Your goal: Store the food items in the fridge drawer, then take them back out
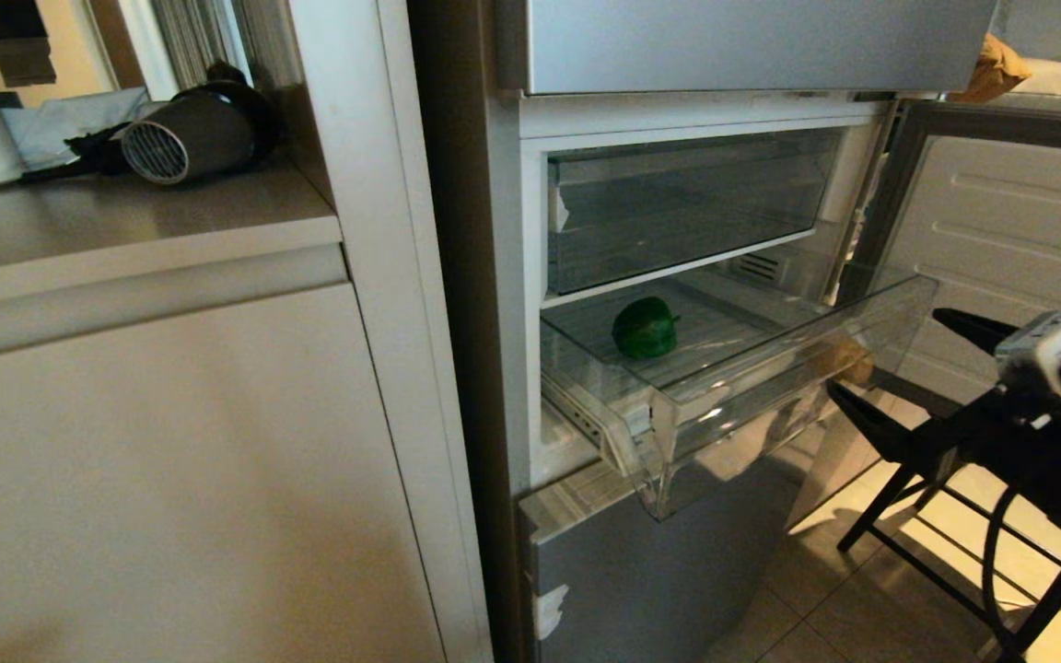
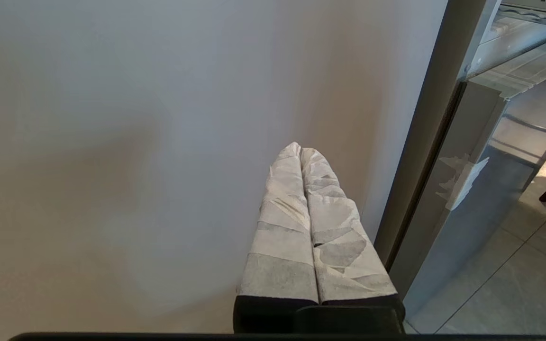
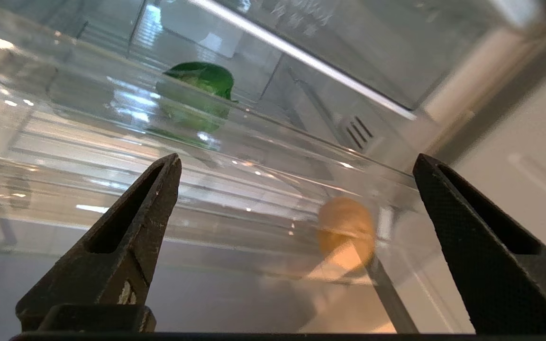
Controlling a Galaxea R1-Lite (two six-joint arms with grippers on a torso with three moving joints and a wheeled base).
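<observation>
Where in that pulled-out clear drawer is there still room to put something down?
The drawer has a bare ribbed floor between the green pepper, which sits left of middle, and the tan lump by the front right corner. That corner is the tight spot. The open right gripper waits outside the front wall.

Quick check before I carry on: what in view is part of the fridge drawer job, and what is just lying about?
Part of the job:
- green bell pepper, in the drawer
- tan potato-like lump, seen through the drawer front
- clear fridge drawer, pulled out
- right gripper, jaws open, in front of the drawer

Lying about:
- hair dryer on the counter
- black chair
- left gripper, parked by the cabinet
</observation>
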